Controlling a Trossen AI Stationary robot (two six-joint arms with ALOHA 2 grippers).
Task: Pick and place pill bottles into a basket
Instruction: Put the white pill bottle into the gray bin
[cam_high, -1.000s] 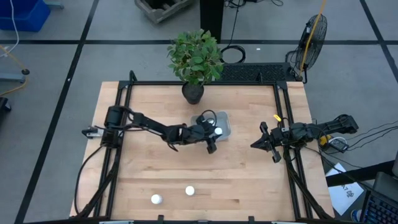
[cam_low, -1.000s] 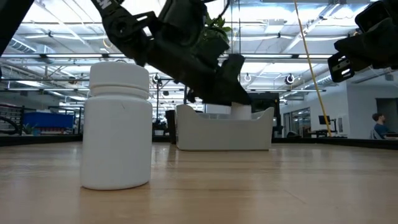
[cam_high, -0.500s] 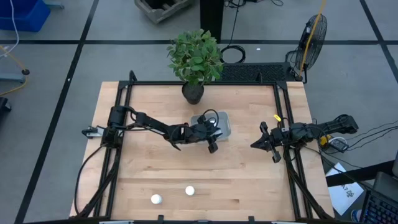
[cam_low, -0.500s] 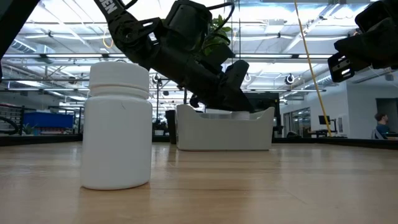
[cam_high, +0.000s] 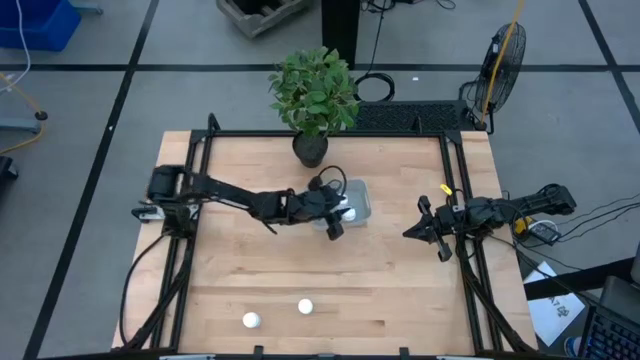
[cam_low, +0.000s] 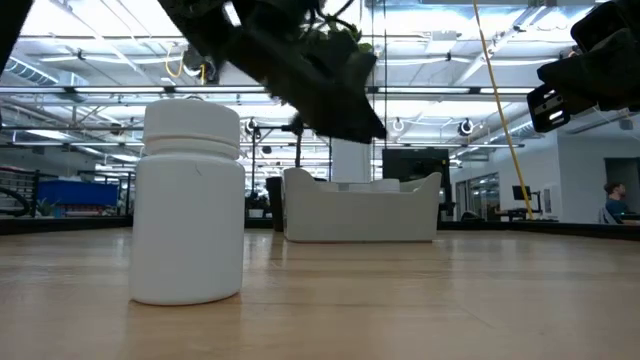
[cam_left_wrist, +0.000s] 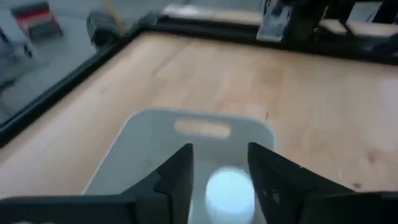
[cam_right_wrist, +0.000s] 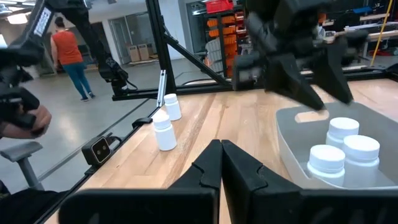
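Inside the basket (cam_right_wrist: 298, 158) stand three pill bottles (cam_right_wrist: 343, 132), left hand (cam_high: 333, 218) spread above them.

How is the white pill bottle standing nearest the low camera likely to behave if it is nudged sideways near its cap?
The pill bottle stands upright, taller than wide, so a high nudge would probably tip it. Its body looks round, so once down it may roll across the smooth wooden table. It looks like rigid plastic, so it should likely keep its shape.
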